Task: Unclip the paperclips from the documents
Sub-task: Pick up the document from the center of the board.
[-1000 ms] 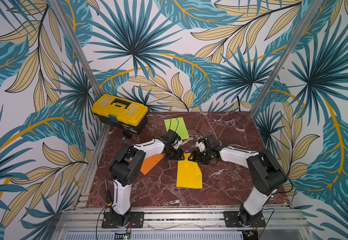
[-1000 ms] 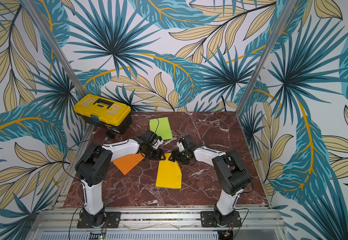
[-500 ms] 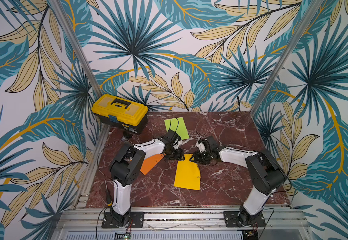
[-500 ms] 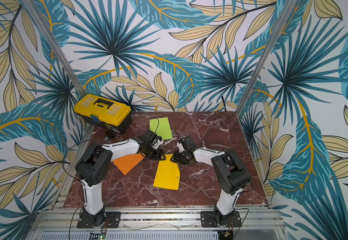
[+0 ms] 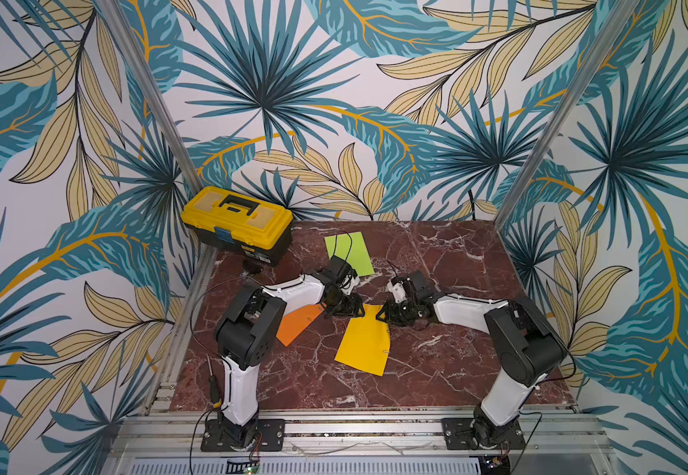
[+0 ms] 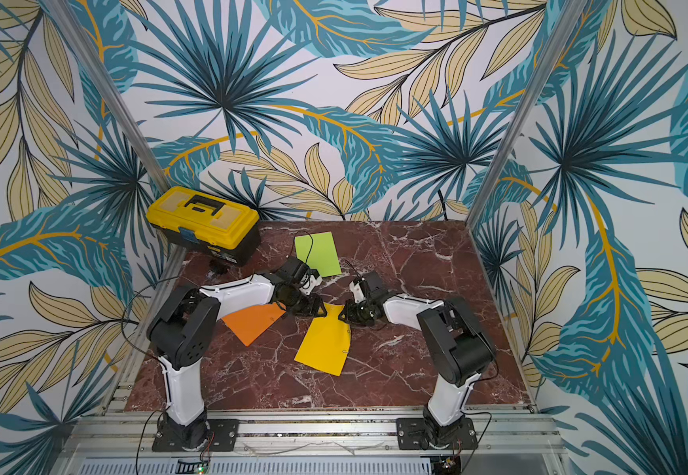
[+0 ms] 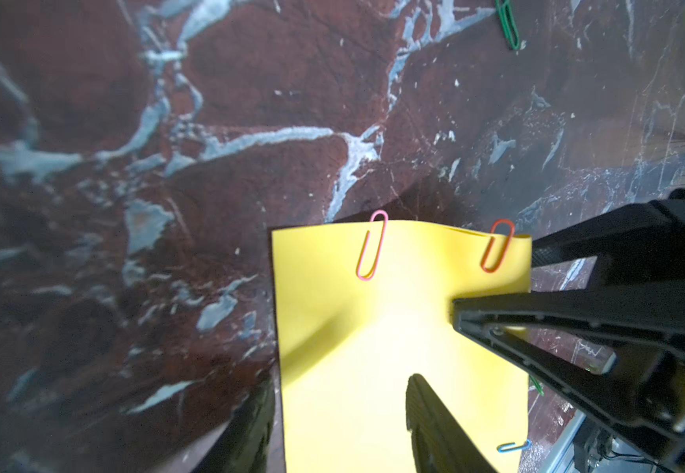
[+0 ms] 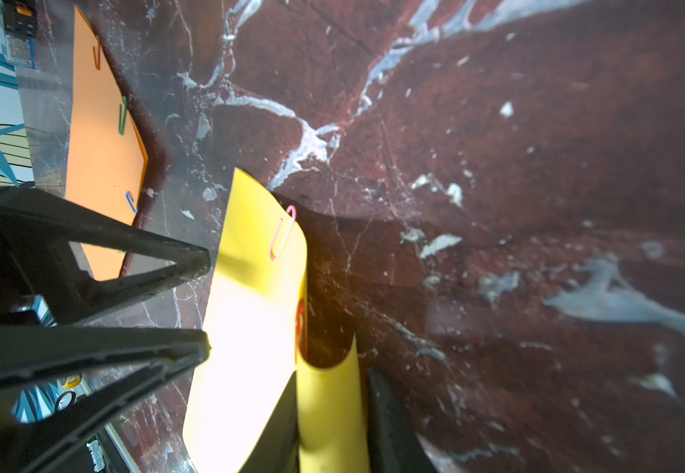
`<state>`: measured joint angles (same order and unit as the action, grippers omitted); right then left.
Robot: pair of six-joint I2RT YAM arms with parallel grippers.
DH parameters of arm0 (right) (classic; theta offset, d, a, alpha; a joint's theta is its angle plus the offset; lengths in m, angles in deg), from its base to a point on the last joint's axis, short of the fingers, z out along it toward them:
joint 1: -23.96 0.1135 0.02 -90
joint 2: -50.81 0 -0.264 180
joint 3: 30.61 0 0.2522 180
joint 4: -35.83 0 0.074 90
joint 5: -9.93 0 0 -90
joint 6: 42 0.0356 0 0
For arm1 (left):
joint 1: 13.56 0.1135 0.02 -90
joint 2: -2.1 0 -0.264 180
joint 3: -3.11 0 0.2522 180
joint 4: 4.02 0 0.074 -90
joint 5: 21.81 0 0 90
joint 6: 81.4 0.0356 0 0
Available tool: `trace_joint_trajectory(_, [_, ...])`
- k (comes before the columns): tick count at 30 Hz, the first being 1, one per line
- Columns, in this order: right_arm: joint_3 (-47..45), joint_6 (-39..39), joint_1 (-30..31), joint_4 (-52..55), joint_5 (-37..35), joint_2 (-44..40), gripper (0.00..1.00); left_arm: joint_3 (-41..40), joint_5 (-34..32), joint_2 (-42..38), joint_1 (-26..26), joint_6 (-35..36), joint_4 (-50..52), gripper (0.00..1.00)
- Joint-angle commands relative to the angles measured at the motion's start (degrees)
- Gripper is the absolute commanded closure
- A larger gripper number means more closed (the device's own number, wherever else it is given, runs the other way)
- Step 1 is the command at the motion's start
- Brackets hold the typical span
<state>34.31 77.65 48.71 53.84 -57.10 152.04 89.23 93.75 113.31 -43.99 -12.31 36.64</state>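
Marble tabletop (image 5: 457, 370) carries everything in both top views. A yellow toolbox (image 5: 235, 218) sits at the far left corner. The lime green sheet (image 5: 356, 255) lies flat by the middle of the far edge. The orange sheet (image 5: 297, 325) lies toward the left edge, partly under the left arm, and the golden yellow sheet (image 5: 364, 345) lies about mid-tabletop. The left gripper (image 5: 354, 311) and right gripper (image 5: 382, 317) sit low and close together at the golden yellow sheet's far edge, their jaws too small to read there.

In the left wrist view the golden yellow sheet (image 7: 373, 327) is buckled. A pink paperclip (image 7: 371, 245) and a red paperclip (image 7: 497, 245) are clipped on one short edge, and a blue paperclip (image 7: 514, 446) on the adjoining side. The left gripper's fingers (image 7: 434, 426) stand apart and hold nothing: one is over the sheet, the other beside its edge over bare marble. The right gripper straddles the sheet's side just by the red paperclip. A green paperclip (image 7: 508, 24) lies loose on the tabletop, well apart from the sheet.

In the right wrist view the right gripper's fingers (image 8: 389, 430) stand a little apart with a curled flap of the golden yellow sheet between them. The red paperclip (image 8: 300, 323) is just ahead of the tips. Whether the fingers pinch the paper I cannot tell. Beyond, the orange sheet (image 8: 103, 155) bears three more paperclips (image 8: 122, 116) along one edge.
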Motion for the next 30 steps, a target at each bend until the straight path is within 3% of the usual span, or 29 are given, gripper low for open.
trace_joint_trajectory(1, [-2.57, -1.72, 0.36, 0.68, -0.58, -0.66, 0.72, -2.18, 1.21, -5.46, 2.57, 0.66, -1.5, 0.46])
trace_joint_trajectory(7, [-4.3, -4.58, 0.36, -2.55, 0.48, -4.8, 0.72, -8.1, 8.62, -9.52, 7.21, -0.32, -10.77, 0.42])
trace_joint_trajectory(18, [-5.56, -10.69, 0.38, -4.46, 3.46, -12.65, 0.73, -8.11, 18.33, -6.89, 7.95, 3.41, -16.4, 0.38])
trace_joint_trajectory(30, [-7.62, -11.43, 0.35, -9.0, 6.57, -15.01, 0.73, -8.78, 21.69, -3.85, 8.11, 2.99, -20.23, 0.39])
